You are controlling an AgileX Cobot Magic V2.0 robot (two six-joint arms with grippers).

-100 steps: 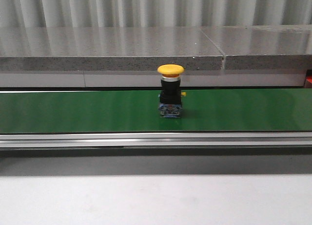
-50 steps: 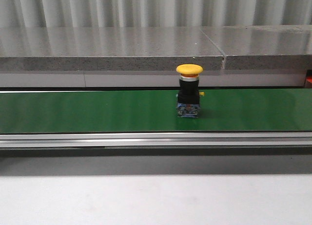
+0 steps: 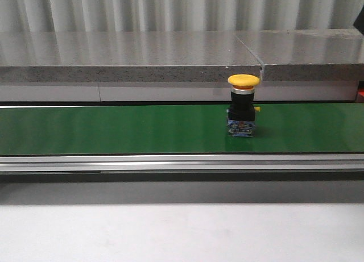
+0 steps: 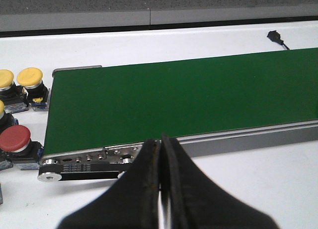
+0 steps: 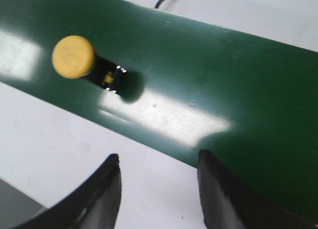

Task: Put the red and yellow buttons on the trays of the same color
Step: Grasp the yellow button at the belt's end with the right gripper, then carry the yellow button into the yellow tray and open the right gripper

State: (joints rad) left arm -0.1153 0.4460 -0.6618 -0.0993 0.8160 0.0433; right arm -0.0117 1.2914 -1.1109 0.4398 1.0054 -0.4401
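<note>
One yellow button [image 3: 243,104] stands upright on the green belt [image 3: 114,128], right of the middle in the front view: a yellow mushroom cap on a black body with a blue base. In the left wrist view, more buttons sit on the white surface [image 4: 248,184] just off the belt's end: two full yellow ones [image 4: 20,85], one red button [image 4: 17,142], and what may be a third yellow one cut off at the frame edge. The left gripper [image 4: 161,179] has its jaws pressed together, holding nothing, above the belt's near rail. The right gripper [image 5: 159,189] hangs with jaws spread wide above the belt's edge, well apart from the button. The belt around the button lies bare on all sides.
</note>
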